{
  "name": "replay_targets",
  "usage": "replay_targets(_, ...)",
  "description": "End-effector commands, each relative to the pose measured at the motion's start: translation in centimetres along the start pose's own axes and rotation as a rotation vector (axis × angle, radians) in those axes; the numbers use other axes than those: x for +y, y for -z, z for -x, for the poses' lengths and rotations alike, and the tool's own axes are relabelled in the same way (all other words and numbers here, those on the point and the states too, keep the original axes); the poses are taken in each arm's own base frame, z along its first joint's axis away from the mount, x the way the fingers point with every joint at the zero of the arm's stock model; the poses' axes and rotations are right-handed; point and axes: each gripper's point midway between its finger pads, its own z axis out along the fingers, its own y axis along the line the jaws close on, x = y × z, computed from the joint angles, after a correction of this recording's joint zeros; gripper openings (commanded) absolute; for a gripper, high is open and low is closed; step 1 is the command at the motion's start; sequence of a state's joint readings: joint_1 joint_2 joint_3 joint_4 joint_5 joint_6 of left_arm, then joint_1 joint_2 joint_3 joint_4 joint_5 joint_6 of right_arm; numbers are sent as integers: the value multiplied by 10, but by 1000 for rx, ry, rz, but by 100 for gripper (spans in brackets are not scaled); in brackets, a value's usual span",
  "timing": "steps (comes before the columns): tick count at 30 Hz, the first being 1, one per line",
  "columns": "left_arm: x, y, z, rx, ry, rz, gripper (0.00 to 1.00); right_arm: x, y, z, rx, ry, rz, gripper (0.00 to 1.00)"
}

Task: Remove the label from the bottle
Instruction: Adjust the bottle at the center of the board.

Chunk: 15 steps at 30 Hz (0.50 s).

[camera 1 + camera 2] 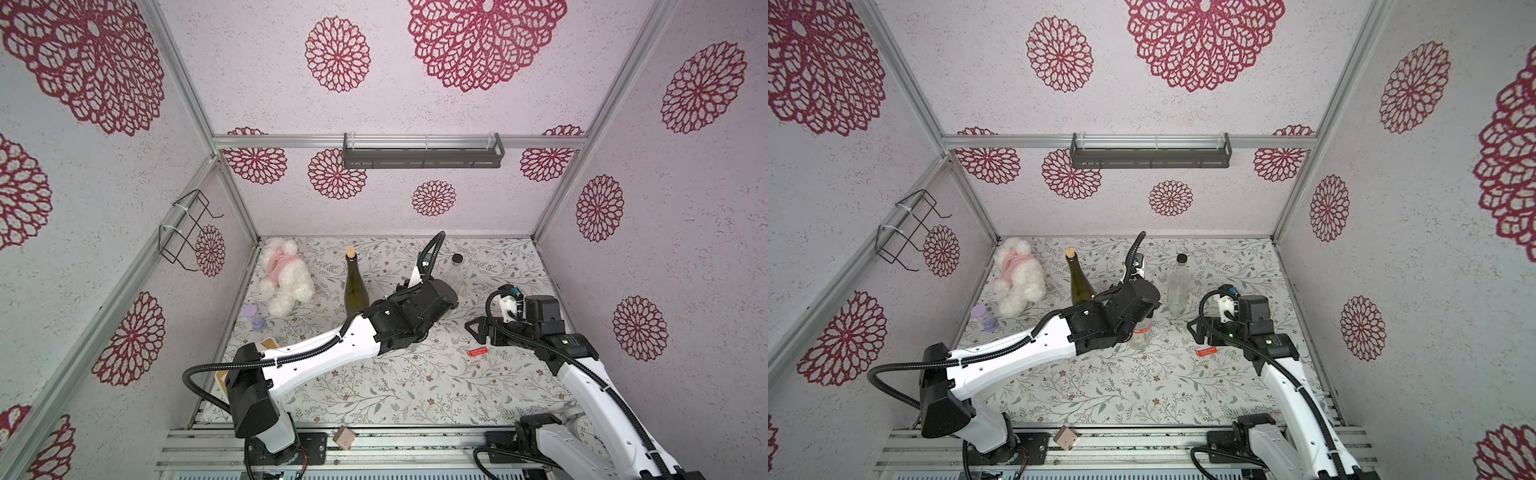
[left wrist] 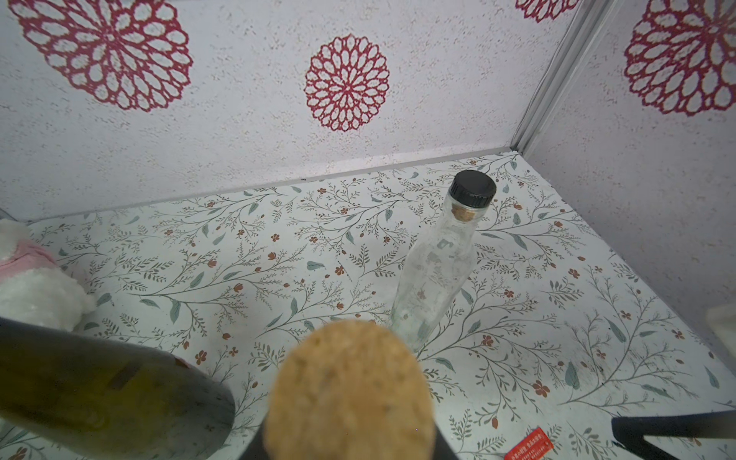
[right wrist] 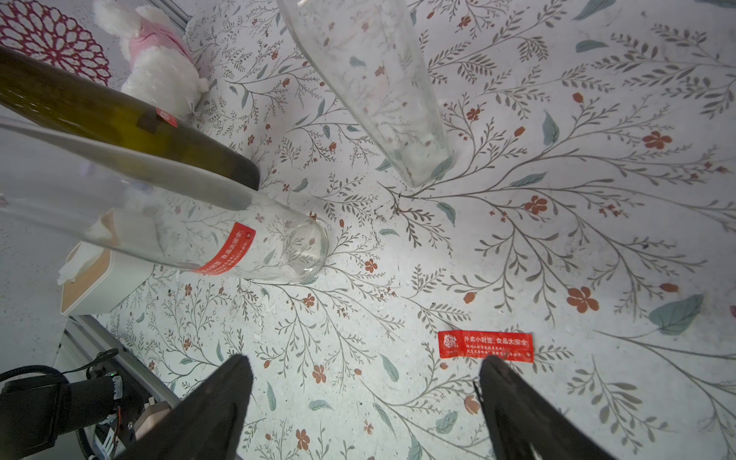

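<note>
Bottle (image 1: 1139, 334), green bottle (image 1: 1079, 286) beside, loose label (image 1: 1207, 352) near

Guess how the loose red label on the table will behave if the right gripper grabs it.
Probably floppy and nearly weightless: the red label is a thin strip lying flat on the table. Likely hard to pinch: no edge looks lifted, so the open right gripper may push it along. It may cling if its underside is sticky; that is hidden.
</note>
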<state>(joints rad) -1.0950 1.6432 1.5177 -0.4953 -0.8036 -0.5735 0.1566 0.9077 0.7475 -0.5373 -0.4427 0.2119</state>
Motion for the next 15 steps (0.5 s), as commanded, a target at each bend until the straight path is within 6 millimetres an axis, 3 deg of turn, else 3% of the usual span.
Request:
replay_targets(1,-4,6,24,-92,132,10,27,3,6,3,-23,20,9,92)
replay_targets(4,-4,5,20,-88,136,16,30,3,6,0,-19,17,8,92)
replay_targets(9,-5,5,17,-86,137,17,44,2,6,0,-20,17,6,92)
replay_targets(15,-6,9,18,-85,129,4,69,2,5,1,-22,3,7,93)
